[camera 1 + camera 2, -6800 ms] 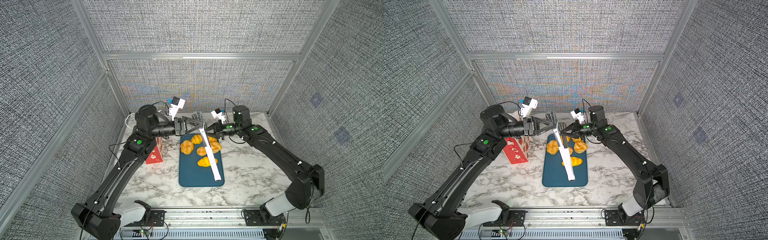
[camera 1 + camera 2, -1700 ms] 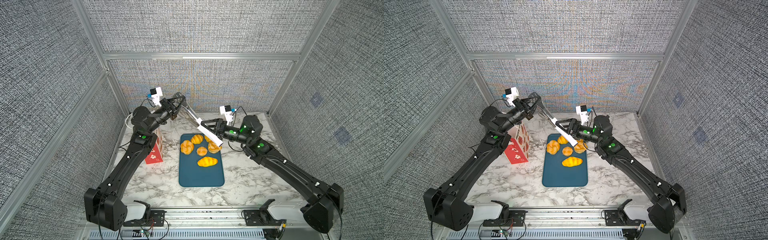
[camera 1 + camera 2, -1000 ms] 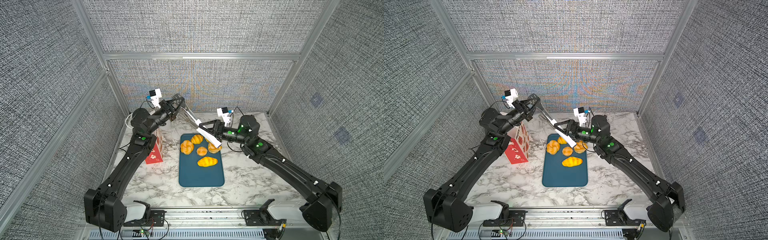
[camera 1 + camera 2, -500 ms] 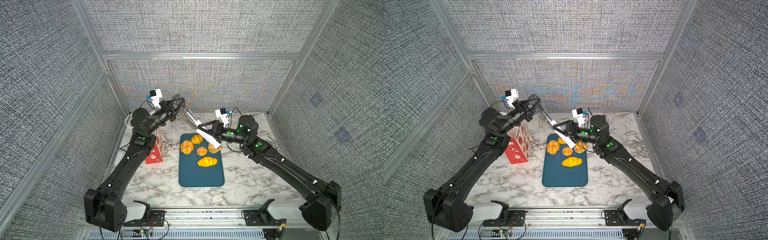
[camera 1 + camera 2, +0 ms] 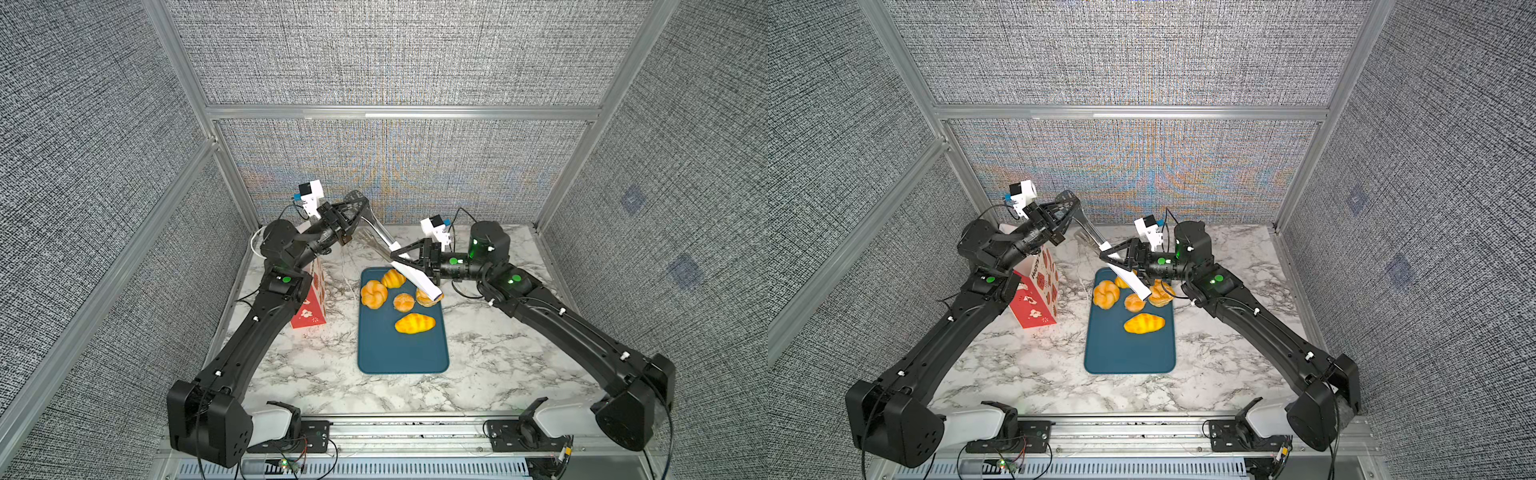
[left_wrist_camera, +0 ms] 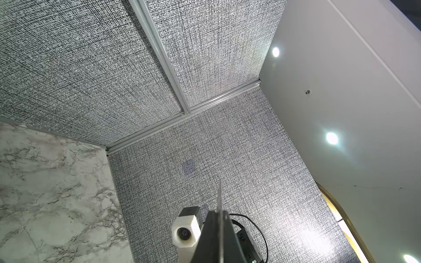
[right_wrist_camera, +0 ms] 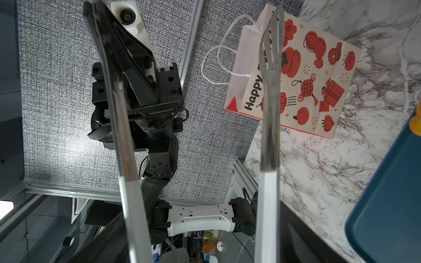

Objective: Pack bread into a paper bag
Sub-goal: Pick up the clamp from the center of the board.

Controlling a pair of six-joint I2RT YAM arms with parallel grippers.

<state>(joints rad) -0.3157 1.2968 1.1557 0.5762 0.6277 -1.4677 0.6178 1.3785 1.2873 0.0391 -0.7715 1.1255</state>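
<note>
Several golden pieces of bread (image 5: 414,323) (image 5: 1144,323) lie on a blue tray (image 5: 401,353) (image 5: 1129,353). The paper bag (image 5: 309,303) (image 5: 1038,291) (image 7: 307,75) stands upright left of the tray, beside the left arm. Metal tongs with white handles (image 5: 411,276) (image 5: 1125,276) (image 7: 271,91) slant in the air over the tray's far end. My left gripper (image 5: 362,204) (image 5: 1074,200) (image 6: 219,213) is shut on one tong blade, seen edge-on (image 6: 219,195). My right gripper (image 5: 405,266) (image 5: 1119,266) (image 7: 200,230) stands open, with both tong arms running between its fingers.
The white handle end hangs over one roll (image 5: 427,298) at the tray's right edge. Mesh walls and aluminium posts close in the marble table (image 5: 498,353) on three sides. The bag's cord handles (image 7: 218,57) loop toward the back wall.
Over the last second my right gripper has slid a little left and further along the tongs' handles. The left arm and the tongs have stayed put.
</note>
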